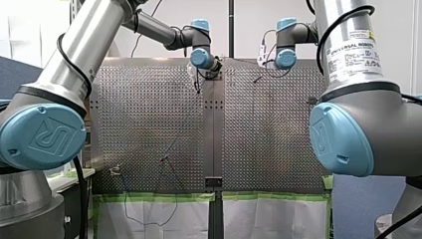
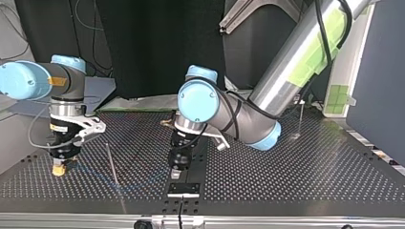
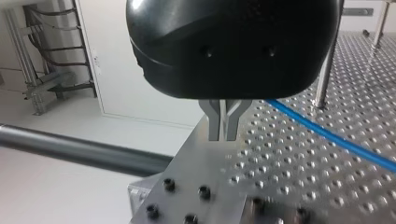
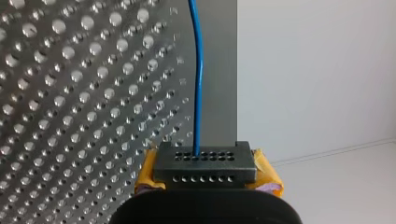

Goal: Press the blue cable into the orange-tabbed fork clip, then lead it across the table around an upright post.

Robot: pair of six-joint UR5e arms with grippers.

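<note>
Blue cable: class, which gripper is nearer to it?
Right. My right gripper clamps the black block the blue cable runs out of; my left gripper, shut, hangs beside it, apart.

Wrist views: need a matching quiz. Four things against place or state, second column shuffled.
1. blue cable
2. my right gripper
3. my left gripper
4. post

A. fingers together, holding nothing
B. upright on the table
C. shut on the black block
D. runs out of the black block

Pairs: 1-D, 2-C, 3-A, 4-B
</note>
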